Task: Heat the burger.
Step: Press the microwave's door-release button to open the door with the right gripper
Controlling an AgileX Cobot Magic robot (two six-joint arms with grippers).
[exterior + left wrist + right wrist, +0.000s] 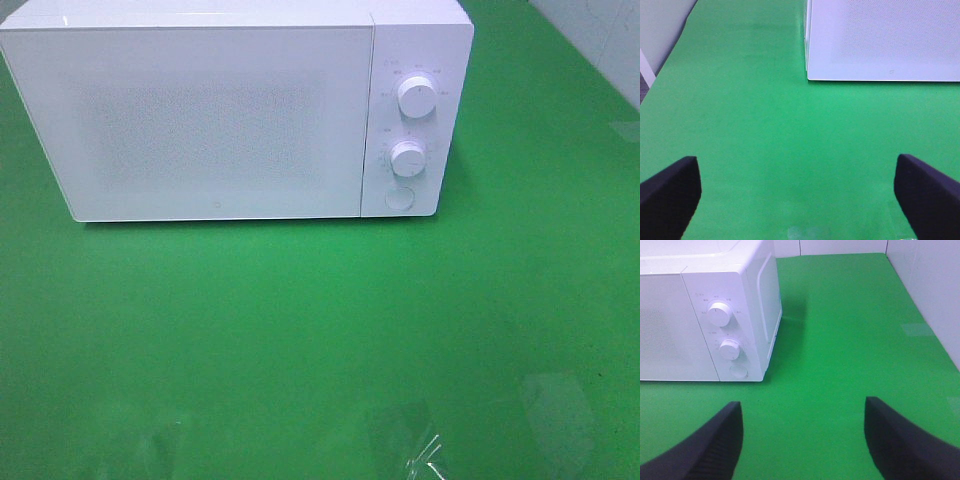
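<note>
The burger is out of view in all three frames. A white microwave (200, 110) stands at the back of the green table with its door shut; it has two round knobs (416, 97) and a round button (400, 197) on its right panel. In the left wrist view my left gripper (796, 170) is open over bare green cloth, well short of the microwave's (885, 40) front corner. My right gripper (802, 410) is also open and holds nothing, and it faces the table to the right of the microwave's (690, 315) control panel. Neither arm shows in the exterior high view.
A green cloth (300, 330) covers the table. A white wall (925, 280) borders it on the right and another wall (660, 25) on the left. Shiny clear patches (420, 450) lie near the front edge.
</note>
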